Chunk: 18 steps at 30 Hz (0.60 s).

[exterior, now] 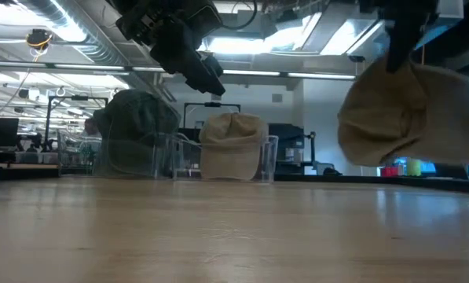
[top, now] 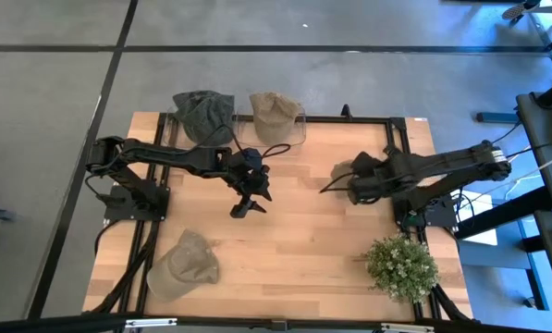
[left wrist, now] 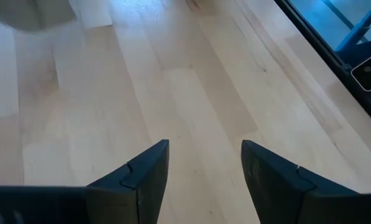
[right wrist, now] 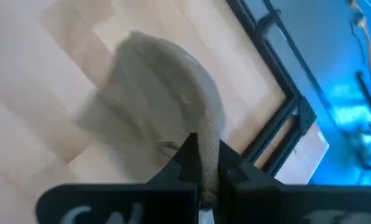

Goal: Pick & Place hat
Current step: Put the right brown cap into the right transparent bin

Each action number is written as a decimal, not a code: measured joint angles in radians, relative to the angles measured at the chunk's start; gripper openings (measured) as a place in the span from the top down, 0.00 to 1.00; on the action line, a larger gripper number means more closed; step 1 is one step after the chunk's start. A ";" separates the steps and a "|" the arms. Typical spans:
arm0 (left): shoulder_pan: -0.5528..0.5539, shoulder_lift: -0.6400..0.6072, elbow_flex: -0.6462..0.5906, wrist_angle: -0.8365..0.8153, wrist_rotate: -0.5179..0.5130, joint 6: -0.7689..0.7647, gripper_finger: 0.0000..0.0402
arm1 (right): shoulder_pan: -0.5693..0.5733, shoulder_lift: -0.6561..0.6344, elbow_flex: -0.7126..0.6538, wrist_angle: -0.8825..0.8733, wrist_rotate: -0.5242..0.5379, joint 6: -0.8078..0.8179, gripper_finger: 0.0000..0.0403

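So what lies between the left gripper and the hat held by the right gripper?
Bare table only, in the high view, between left gripper and hat.

Two hats sit side by side on stands at the table's (top: 285, 245) far edge: one (top: 202, 115) left, one (top: 276, 113) right. A third hat (top: 185, 264) lies near left. A plant (top: 401, 266) stands near right (beside the right arm's base).

Two dark jointed arms, black looping cables, angular matte-black wedge-shaped jaws.
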 joint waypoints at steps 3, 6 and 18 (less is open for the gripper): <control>0.000 0.000 0.000 0.000 0.000 0.008 0.51 | -0.030 0.032 -0.066 0.057 -0.019 0.005 0.97; 0.000 0.000 0.000 0.000 0.000 0.009 0.51 | -0.037 0.077 -0.110 0.128 -0.076 -0.011 0.97; 0.000 0.000 0.000 0.000 0.000 0.009 0.51 | -0.037 0.188 -0.121 0.159 -0.143 -0.075 0.97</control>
